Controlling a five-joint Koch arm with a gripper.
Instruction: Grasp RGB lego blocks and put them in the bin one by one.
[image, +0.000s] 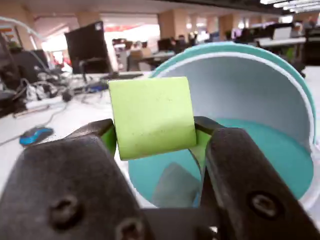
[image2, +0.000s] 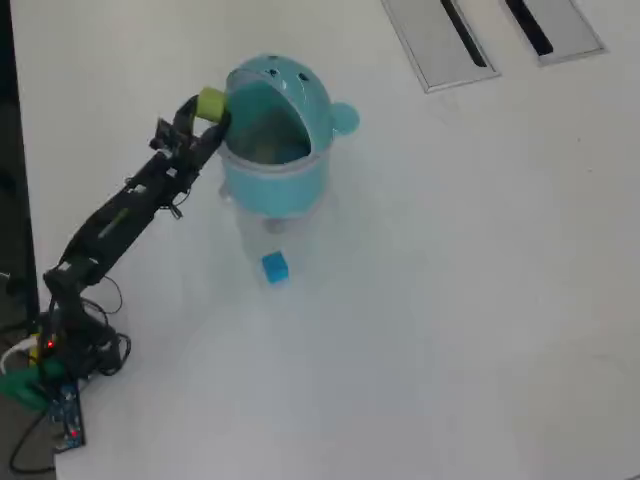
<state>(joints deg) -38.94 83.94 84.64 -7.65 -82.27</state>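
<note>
My gripper (image: 152, 132) is shut on the yellow-green lego block (image: 151, 116), one black jaw on each side of it. It holds the block just in front of the open mouth of the light-teal bin (image: 250, 95). In the overhead view the gripper (image2: 207, 108) with the block (image2: 211, 101) is at the left rim of the bin (image2: 285, 95), above table height. The blue block (image2: 274, 267) lies on the table in front of the bin. The red block is out of view.
The arm's base (image2: 60, 345) with cables sits at the left edge of the white table (image2: 450, 300). Two grey cable slots (image2: 440, 40) are at the back right. Desks, monitors and a blue mouse (image: 36, 135) show beyond in the wrist view.
</note>
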